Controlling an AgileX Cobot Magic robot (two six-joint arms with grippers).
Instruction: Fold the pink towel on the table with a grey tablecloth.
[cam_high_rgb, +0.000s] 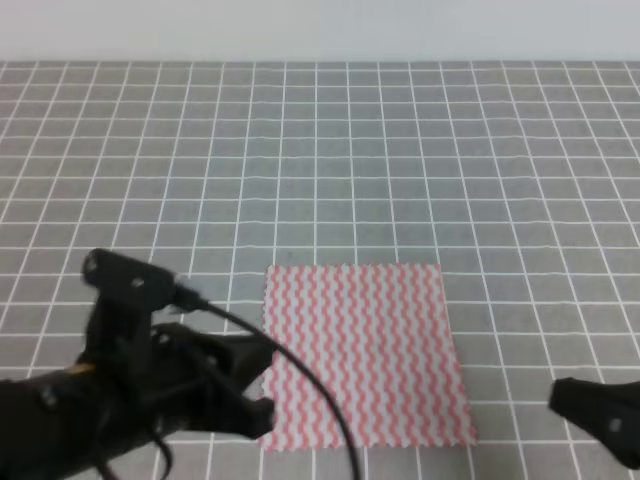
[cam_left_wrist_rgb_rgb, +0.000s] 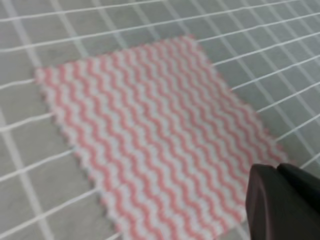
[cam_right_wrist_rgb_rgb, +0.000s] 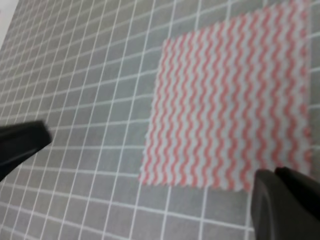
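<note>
Pink towel (cam_high_rgb: 365, 355) lies flat at lower centre of the grey worktop (cam_high_rgb: 400, 150), left hand (cam_high_rgb: 245, 385) overlapping its left edge, right hand (cam_high_rgb: 600, 415) well apart at lower right; neither hand's grip can be made out.

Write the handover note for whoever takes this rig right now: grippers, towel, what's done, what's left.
Left gripper: low at the near-left corner of the pink towel, holding nothing visible; whether it is open or shut cannot be told.
Right gripper: off to the towel's right, apart from it, only its tip in view; state unclear.
Pink towel: lying flat and fully spread, single layer, on the grey tablecloth, edges roughly along the grid lines.
Done: nothing folded yet; the left arm is near the cloth.
Left: grasp an edge or corners, fold the towel over, release.
</note>
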